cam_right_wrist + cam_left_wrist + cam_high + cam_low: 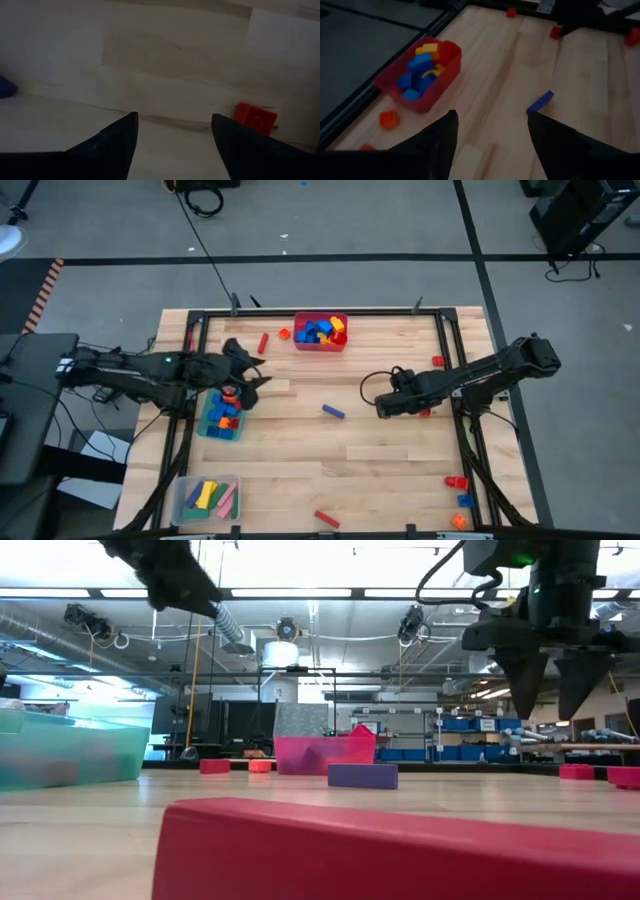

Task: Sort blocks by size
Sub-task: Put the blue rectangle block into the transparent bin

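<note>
Right gripper [382, 408] hangs above the counter [400, 470], jaws parted and empty, a small red block [256, 119] lying just ahead of it. Best to centre over that block and drop straight down. Left gripper [262, 372], released too, is moving by the green bin [207, 430].

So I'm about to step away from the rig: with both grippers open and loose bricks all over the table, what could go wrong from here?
The right gripper hangs open and empty above the table; coming down carelessly, it could nudge the small red brick instead of gripping it.

The left gripper is moving by the green bin, so a swing could shove it.

Bricks near the edge, like the red brick, could get knocked off.
</note>
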Controlling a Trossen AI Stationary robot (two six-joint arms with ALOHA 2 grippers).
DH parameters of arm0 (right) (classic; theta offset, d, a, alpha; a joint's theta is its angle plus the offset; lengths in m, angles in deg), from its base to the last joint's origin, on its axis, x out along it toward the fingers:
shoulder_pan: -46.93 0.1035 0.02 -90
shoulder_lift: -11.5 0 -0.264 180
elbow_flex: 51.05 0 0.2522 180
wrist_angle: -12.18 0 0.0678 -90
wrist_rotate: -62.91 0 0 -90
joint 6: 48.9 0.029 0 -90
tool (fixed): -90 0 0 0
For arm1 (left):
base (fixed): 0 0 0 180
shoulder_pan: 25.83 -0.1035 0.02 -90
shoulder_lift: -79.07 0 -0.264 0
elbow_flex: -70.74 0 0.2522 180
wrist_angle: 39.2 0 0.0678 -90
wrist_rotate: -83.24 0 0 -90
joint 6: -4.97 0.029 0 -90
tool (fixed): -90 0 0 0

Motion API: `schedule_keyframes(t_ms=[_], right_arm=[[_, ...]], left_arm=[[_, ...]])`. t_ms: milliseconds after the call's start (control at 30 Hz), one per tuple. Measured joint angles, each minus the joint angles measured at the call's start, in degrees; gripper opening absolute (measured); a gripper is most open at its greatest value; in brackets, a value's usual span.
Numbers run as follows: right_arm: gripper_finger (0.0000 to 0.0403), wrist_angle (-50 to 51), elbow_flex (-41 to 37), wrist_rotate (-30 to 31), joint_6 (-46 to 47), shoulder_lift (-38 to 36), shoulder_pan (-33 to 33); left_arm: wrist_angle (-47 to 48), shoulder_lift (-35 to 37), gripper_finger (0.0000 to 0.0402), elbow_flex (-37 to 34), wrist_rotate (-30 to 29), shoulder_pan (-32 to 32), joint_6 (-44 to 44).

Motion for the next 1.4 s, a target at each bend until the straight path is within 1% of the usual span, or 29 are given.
schedule_keyframes(t_ms=[133,233,300,433,500,667,867,1067,1233,1333,1400], right_arm=[[0.0263,-0.97,0.0,0.32,1.46,0.0,1.33],[0.0265,-1.53,0.0,0.68,1.81,0.0,2.39],[0.0265,-1.57,0.0,0.7,1.82,0.0,3.04],[0.0262,-1.78,0.0,0.99,1.77,0.0,4.27],[0.0261,-1.85,0.0,2.04,1.75,0.02,4.89],[0.0263,-1.87,0.0,2.62,0.06,0.02,6.14],[0.0261,-1.91,0.0,2.67,-0.68,0.02,7.77],[0.0263,-1.89,0.0,3.0,-2.48,0.04,8.85],[0.0261,-1.7,0.0,3.71,-4.21,0.04,9.24],[0.0261,-1.66,0.0,3.84,-5.14,0.07,9.22],[0.0262,-1.59,0.0,4.2,-5.54,0.07,9.24]], left_arm=[[-8.78,-5.87,0.0233,0.0,-0.15,-0.03,1.74],[-15.78,-10.81,0.022,0.0,6.6,-0.07,4.15],[-18.51,-14.36,0.0215,0.53,10.8,-0.16,6.0],[-14.96,-23.47,0.0213,5.36,17.79,-1.71,6.64],[-13.15,-28.48,0.0213,8.48,21.46,-2.71,8.84],[-10.52,-40.91,0.0213,16.89,26.33,-3.84,15.95],[-5.78,-53.95,0.0213,26.67,26.59,-3.87,27.17],[-3.57,-63.97,0.0213,35.74,26.43,-4.21,31.95],[-0.6,-71.02,0.0211,41.43,26.19,-4.46,35.06],[2.29,-73.96,0.0198,43.76,26.4,-4.47,36.36],[3.45,-74.71,0.0175,44.63,26.14,-4.48,36.38]])
